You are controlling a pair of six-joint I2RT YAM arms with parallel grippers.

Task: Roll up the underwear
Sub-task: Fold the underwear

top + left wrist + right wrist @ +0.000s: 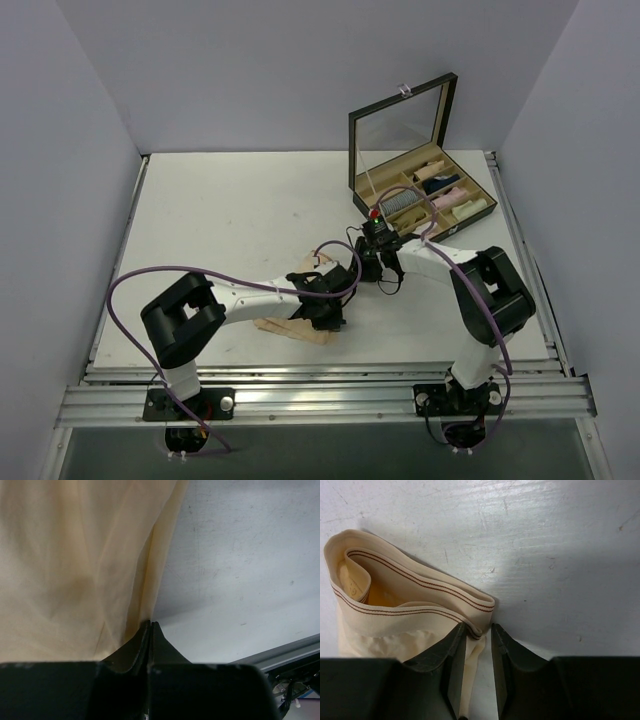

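Left arm's fingers (pixel 131 652) are pressed fully together, and a fold of the underwear (pixel 75 570), a small garment of thin pale peach-beige cloth lying on the scuffed white tabletop (pixel 240 555), runs into their tips. Right arm's fingers (pixel 451 655) are partly open, astride the corner of its striped waistband, with the cloth loose in the gap. Further back stands an open dark compartment box (pixel 400 130) holding cloth rolls.

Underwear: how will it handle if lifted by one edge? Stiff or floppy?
Probably floppy: the underwear creases and folds where the left gripper pinches it. Likely light; the cloth looks thin. The waistband stands in a loop, so it may spring open and resist rolling.
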